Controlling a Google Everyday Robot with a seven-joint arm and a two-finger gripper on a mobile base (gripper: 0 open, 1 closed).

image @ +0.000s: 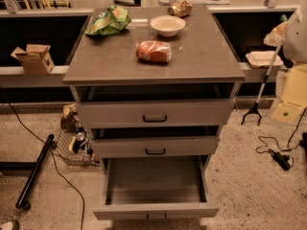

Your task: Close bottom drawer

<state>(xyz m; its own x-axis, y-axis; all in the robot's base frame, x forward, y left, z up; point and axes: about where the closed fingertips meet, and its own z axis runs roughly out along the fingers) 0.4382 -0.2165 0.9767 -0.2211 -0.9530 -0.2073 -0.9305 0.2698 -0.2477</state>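
Observation:
The grey cabinet (153, 61) stands in the middle of the camera view with three drawers. The bottom drawer (156, 210) is pulled far out toward me. Its inside shows empty, and its small black handle (156, 217) sits at the centre of the low front panel near the bottom edge of the view. The middle drawer (155, 146) and the top drawer (155, 113) each stand slightly out. My right gripper is in view. It is the pale shape (295, 30) at the right edge.
On the cabinet top lie a green bag (108, 20), a white bowl (167, 25), a red can (153, 51) on its side and another can (180, 7). A wire basket (74, 145) and black pole (33, 171) are at left. A grabber stick (259, 95) and cable (280, 158) are at right.

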